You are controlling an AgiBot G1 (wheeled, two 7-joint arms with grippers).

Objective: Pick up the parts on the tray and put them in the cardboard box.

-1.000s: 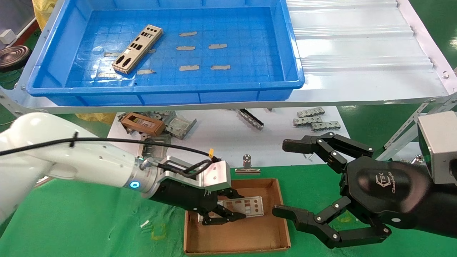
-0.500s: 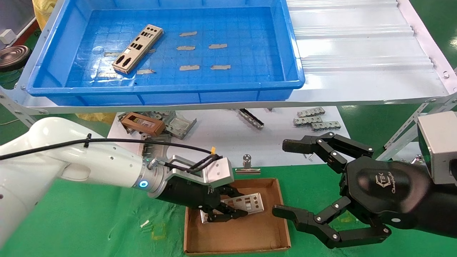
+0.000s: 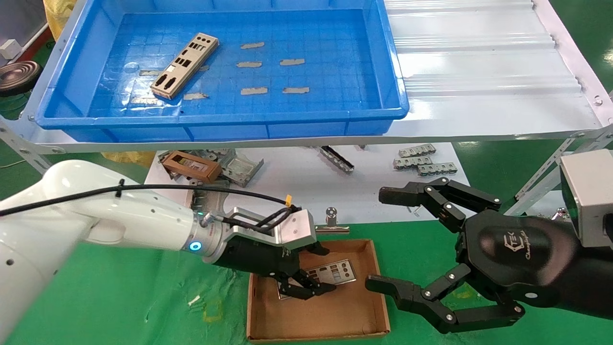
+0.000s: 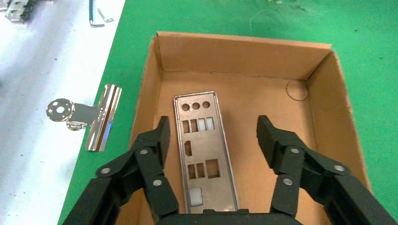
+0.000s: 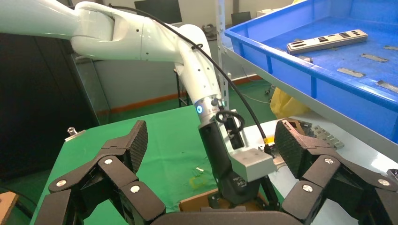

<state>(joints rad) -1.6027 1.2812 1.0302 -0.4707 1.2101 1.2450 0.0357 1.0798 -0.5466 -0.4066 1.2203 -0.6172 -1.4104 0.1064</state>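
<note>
Head view: the left gripper (image 3: 320, 269) sits low inside the cardboard box (image 3: 330, 320), on its far-left side.
Left pincer: spread wide, one finger on each side of a silvery plate (image 4: 202, 149), and in the left wrist view clear of both its edges.
Plate in the box: lying flat on the cardboard floor, its three round holes pointing away from the wrist, nothing gripping it.
Second plate: over in the blue tray (image 3: 390, 103), resting at a slant on the left part of the grid floor (image 3: 185, 65).
Tray extras: small grey strips (image 3: 254, 91) dotted across the tray floor.
Right gripper: out to the right of the box (image 3: 392, 239), above the green mat, fingers wide apart and holding nothing.
Beside the box: a shiny binder clip (image 4: 87, 117) on the white sheet, just past the box's far wall.
</note>
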